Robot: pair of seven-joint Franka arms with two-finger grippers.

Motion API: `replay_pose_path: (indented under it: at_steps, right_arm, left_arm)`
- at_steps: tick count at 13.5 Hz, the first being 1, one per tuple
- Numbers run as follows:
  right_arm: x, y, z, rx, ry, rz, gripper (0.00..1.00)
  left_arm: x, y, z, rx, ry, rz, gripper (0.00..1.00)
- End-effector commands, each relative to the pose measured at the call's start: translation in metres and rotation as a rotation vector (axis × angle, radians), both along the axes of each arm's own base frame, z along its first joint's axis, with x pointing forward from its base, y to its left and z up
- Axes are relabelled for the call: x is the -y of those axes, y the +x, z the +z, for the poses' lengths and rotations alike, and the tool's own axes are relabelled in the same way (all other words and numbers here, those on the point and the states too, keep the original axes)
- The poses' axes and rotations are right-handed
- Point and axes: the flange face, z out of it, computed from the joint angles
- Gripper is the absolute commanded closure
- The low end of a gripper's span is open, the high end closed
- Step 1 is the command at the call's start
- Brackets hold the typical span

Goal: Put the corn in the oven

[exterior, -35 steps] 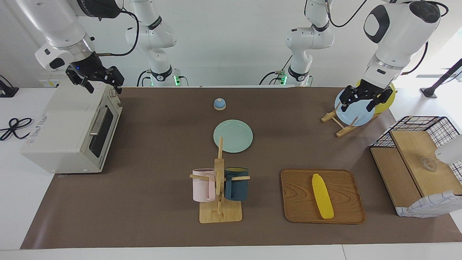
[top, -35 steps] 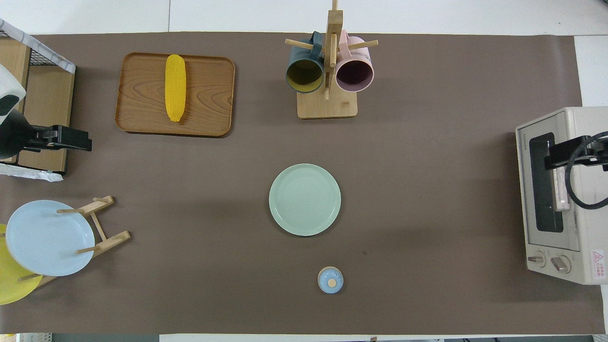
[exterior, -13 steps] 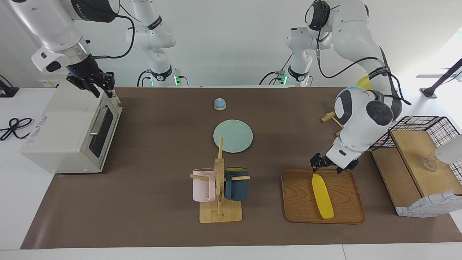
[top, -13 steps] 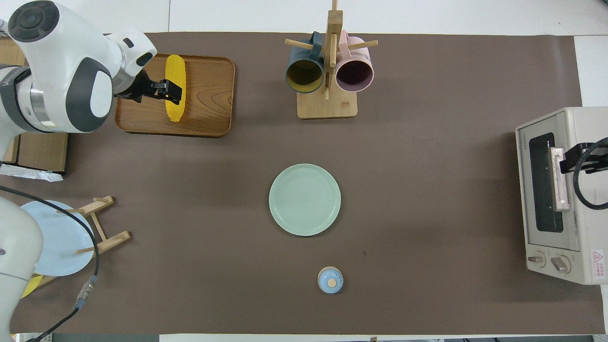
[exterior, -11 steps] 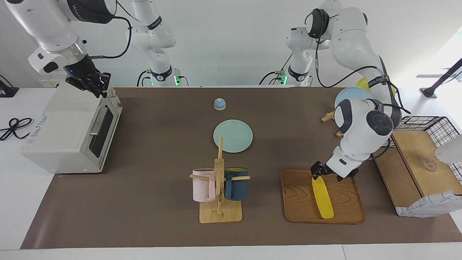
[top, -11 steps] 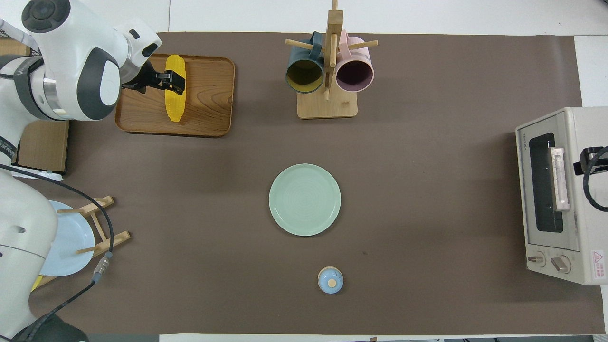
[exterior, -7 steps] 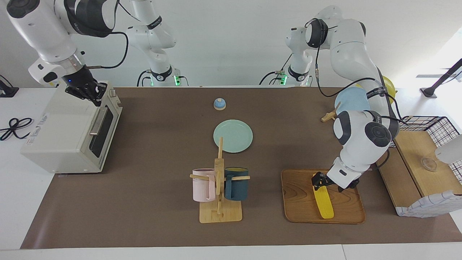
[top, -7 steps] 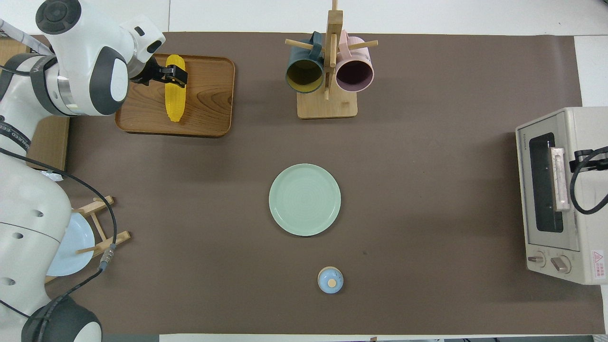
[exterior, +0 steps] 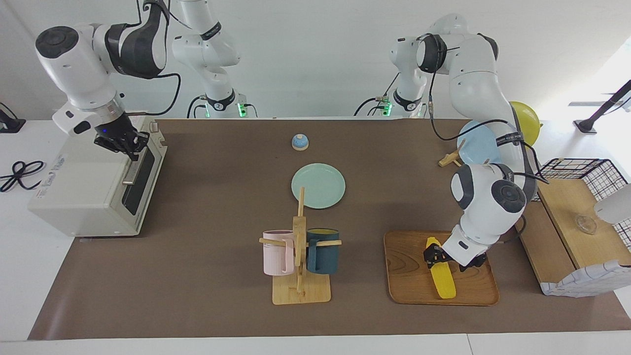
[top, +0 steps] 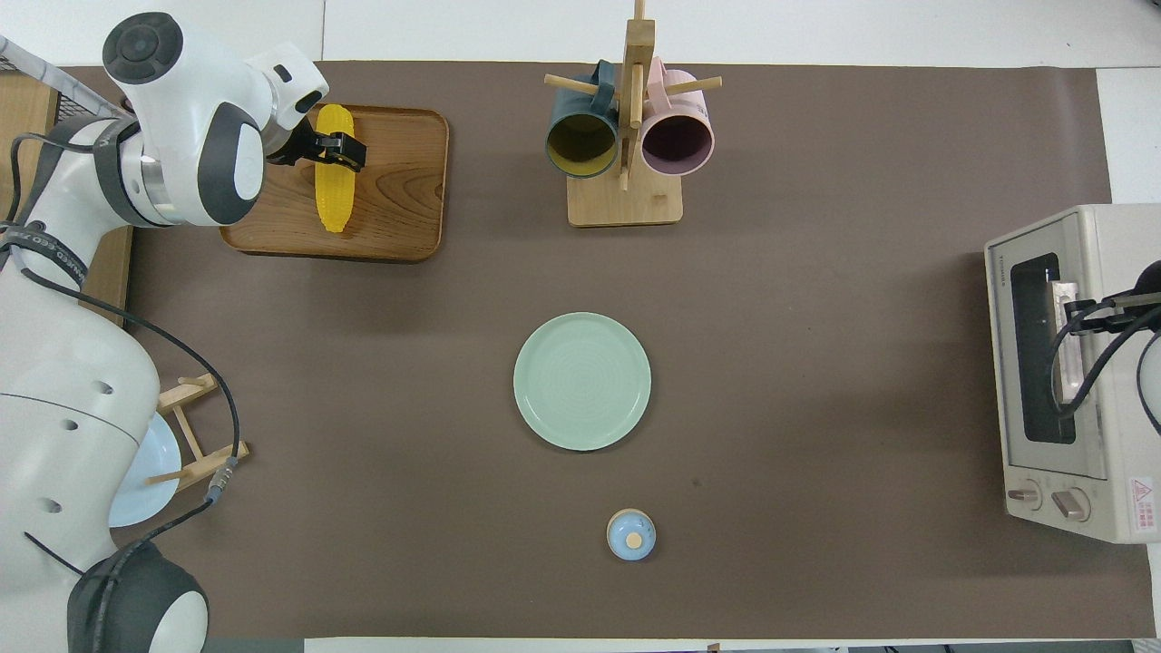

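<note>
The yellow corn [exterior: 442, 278] [top: 333, 192] lies on a wooden tray [exterior: 409, 276] [top: 399, 190] toward the left arm's end of the table. My left gripper [exterior: 447, 260] [top: 332, 150] is low over the corn's middle. It is open, with a finger on each side of the cob. The cream-white oven [exterior: 84, 182] [top: 1034, 363] stands at the right arm's end, its dark glass door closed. My right gripper [exterior: 129, 145] [top: 1078, 314] is shut at the door's top edge, right at the silver handle [exterior: 132, 170] [top: 1068, 372].
A wooden mug rack [exterior: 299, 256] with a pink and a dark blue mug stands beside the tray. A green plate [exterior: 318, 186] and a small blue knob [exterior: 299, 142] lie mid-table. A plate stand with a light blue plate [exterior: 475, 145] and a wire-and-wood shelf [exterior: 572, 222] stand by the left arm.
My left gripper has come down along the corn until its fingers straddle it. My right gripper has shut and dropped from above the oven's top to the door's upper edge.
</note>
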Motion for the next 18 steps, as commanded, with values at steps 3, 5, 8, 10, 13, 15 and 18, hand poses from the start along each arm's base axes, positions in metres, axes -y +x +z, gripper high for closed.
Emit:
replay_pose_path:
  at_steps: [3, 5, 8, 10, 13, 15, 18]
  right_arm:
    - [0.021, -0.002, -0.019, -0.008, -0.016, -0.016, 1.0]
    - [0.024, -0.004, -0.027, -0.019, -0.014, -0.027, 1.0]
    - [0.023, -0.006, -0.035, -0.028, -0.013, -0.051, 1.0]
    - [0.021, -0.008, -0.038, -0.035, -0.01, -0.056, 1.0]
    - [0.011, -0.005, -0.041, -0.024, -0.015, -0.091, 1.0]
    - [0.001, -0.003, -0.042, -0.023, -0.013, -0.092, 1.0]
    - [-0.009, 0.001, -0.054, -0.031, -0.014, -0.114, 1.0]
  left_arm:
    - [0.005, 0.006, -0.002, 0.024, -0.003, -0.014, 0.39]
    - [0.003, 0.006, -0.001, 0.027, -0.007, -0.005, 0.95]
    - [0.001, 0.006, 0.004, 0.015, -0.041, 0.019, 1.0]
    - [0.003, 0.0, 0.044, 0.01, -0.099, 0.041, 1.0]
    - [0.004, -0.042, 0.119, -0.053, -0.11, 0.092, 1.0]
    - [0.02, -0.092, 0.156, -0.08, -0.112, 0.112, 1.0]
    - [0.11, -0.175, 0.165, -0.139, -0.103, 0.158, 1.0]
